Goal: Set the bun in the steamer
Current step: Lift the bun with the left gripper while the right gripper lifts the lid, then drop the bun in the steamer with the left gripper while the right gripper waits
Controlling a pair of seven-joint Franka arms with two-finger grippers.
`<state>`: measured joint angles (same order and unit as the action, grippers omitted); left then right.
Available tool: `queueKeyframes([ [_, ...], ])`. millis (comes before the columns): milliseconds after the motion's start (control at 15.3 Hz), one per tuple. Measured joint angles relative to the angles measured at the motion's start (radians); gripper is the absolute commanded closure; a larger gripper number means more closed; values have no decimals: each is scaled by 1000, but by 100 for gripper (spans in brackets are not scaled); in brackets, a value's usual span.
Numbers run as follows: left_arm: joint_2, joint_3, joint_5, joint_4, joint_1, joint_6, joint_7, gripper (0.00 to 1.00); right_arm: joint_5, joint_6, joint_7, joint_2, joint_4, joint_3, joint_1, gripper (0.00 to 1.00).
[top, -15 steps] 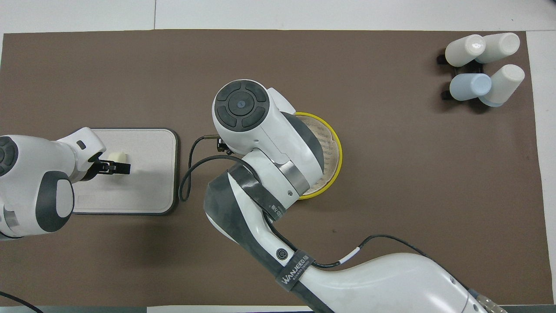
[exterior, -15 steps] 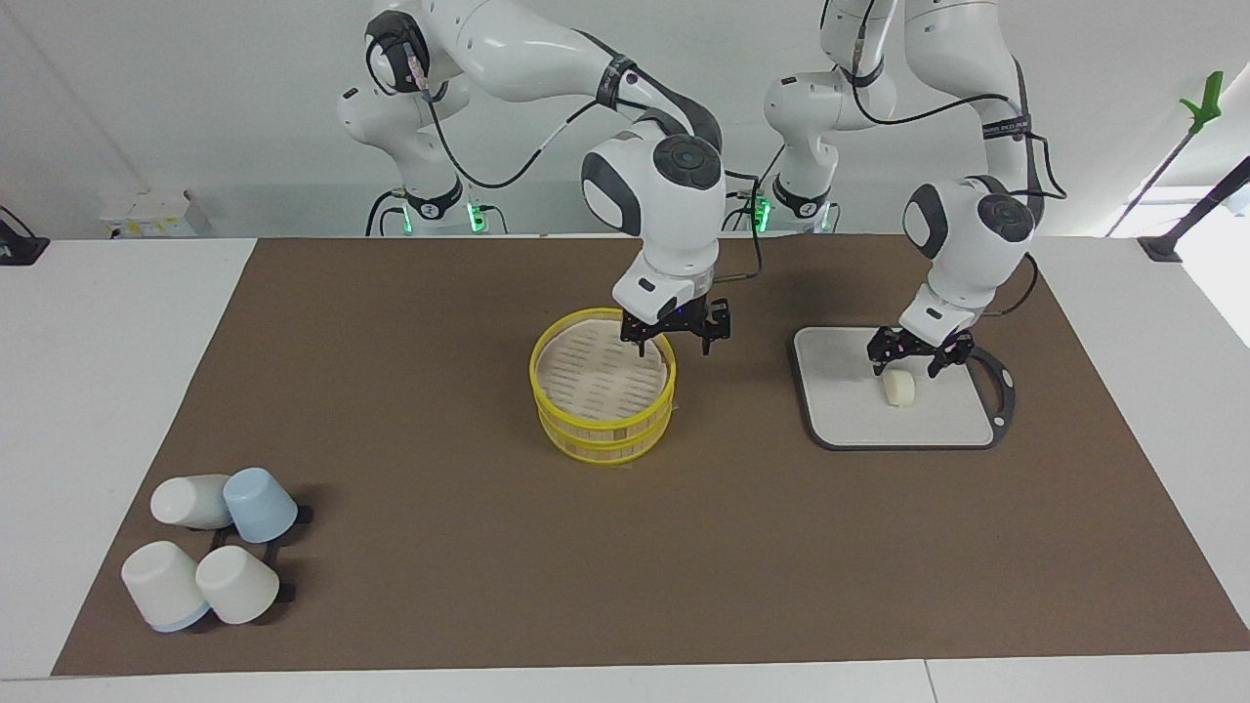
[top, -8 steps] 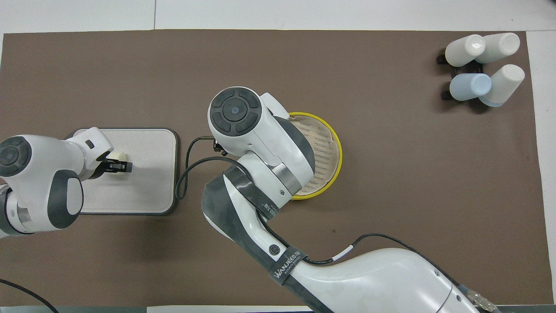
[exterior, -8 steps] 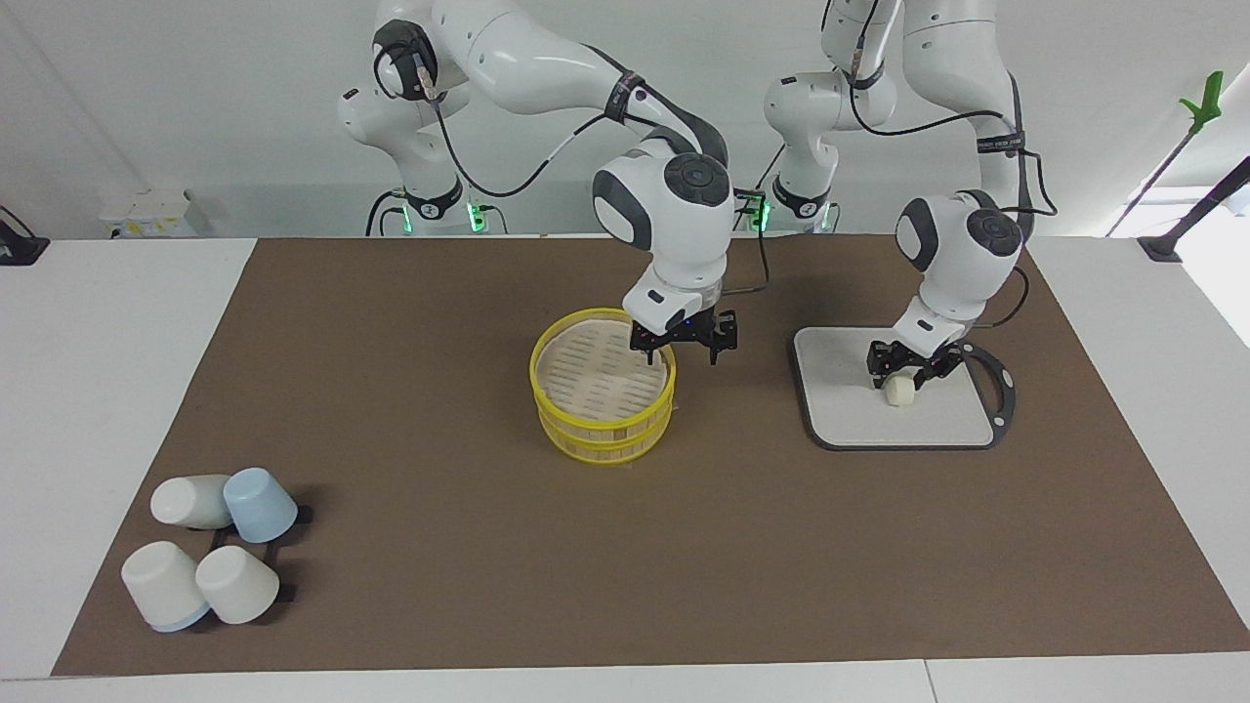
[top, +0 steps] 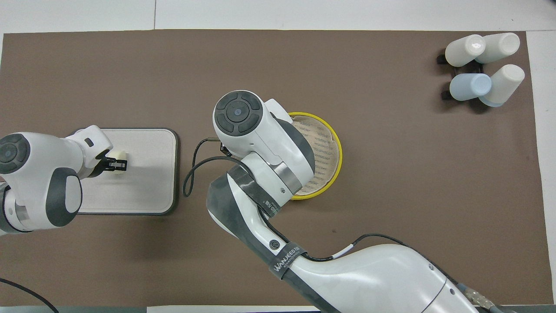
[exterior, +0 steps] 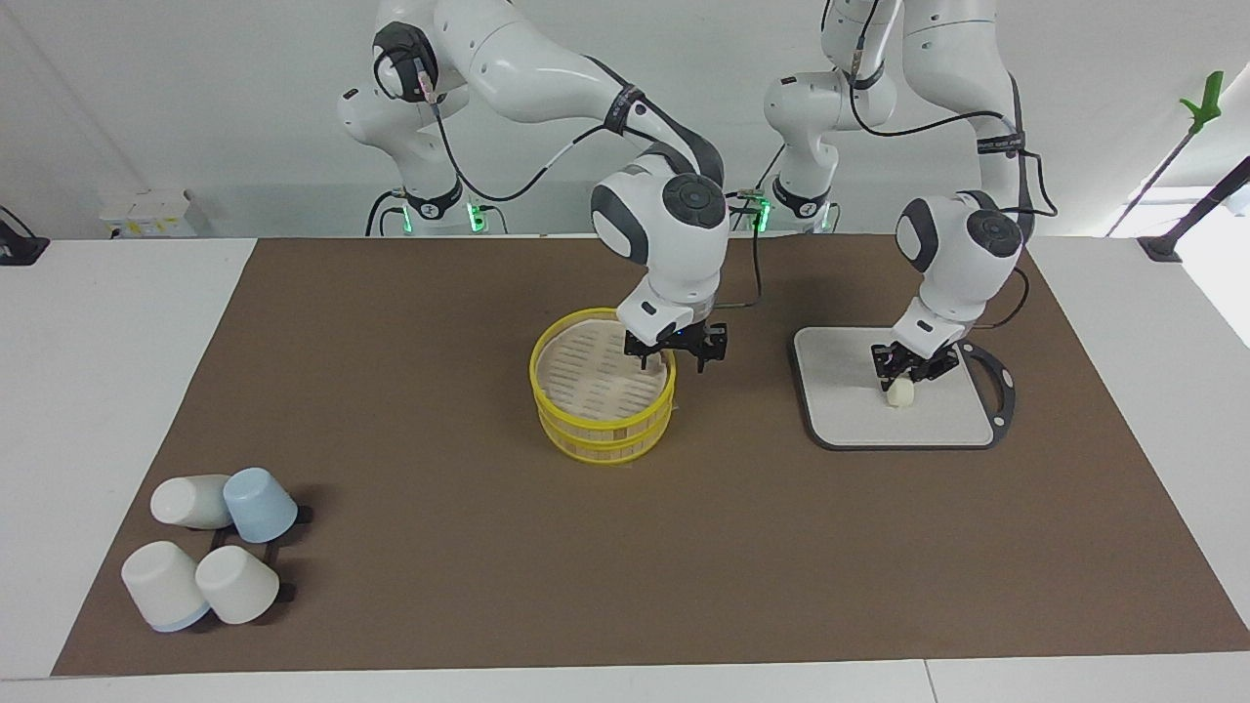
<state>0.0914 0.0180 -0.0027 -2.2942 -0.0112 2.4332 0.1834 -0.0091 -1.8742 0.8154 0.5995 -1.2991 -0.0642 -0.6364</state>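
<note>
The bun [exterior: 899, 392] is a small cream lump on the grey board [exterior: 850, 415], at the left arm's end of the table. My left gripper [exterior: 904, 371] is down on it, with its fingers closed on the bun's sides; the bun rests on the board. In the overhead view the bun [top: 118, 155] shows between the fingertips of the left gripper [top: 116, 164]. The yellow-rimmed steamer [exterior: 604, 386] stands mid-table, its cloth-lined top empty. My right gripper [exterior: 674, 357] is open and empty, low at the steamer's rim on the side toward the board. In the overhead view its own arm hides it.
Several white and blue cups [exterior: 210, 547] lie in a cluster at the right arm's end, farther from the robots. They also show in the overhead view [top: 482, 65]. The right arm covers part of the steamer [top: 336, 148] from above. The board [top: 147, 174] has a dark rim.
My left gripper has come down over the bun and its wide-open fingers have closed on it. My right gripper has come down slightly at the steamer's rim.
</note>
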Motion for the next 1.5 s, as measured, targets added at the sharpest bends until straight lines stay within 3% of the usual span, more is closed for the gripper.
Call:
queueKeyframes([
  [65,0,0,0,19,0,-28,0,67,0,0,5,0,-2,0,-1,100],
  [261,-1,0,-6,112,0,-155,0,67,-9,1,9,-1,-2,0,-8,100],
  [588,-9,0,-31,375,0,-485,-33,67,-56,5,9,-3,7,-5,-22,100],
  [784,-18,0,-32,483,-1,-609,-59,67,-57,34,9,-7,41,0,-13,100],
  [980,-27,-5,-33,499,-5,-625,-107,67,-54,114,-91,-41,99,1,46,100],
  [1241,-27,-22,-62,503,-45,-615,-225,67,-33,204,-340,-138,119,4,216,100],
  [1503,-10,-38,-77,504,-277,-479,-609,67,-24,269,-604,-179,119,5,370,100],
])
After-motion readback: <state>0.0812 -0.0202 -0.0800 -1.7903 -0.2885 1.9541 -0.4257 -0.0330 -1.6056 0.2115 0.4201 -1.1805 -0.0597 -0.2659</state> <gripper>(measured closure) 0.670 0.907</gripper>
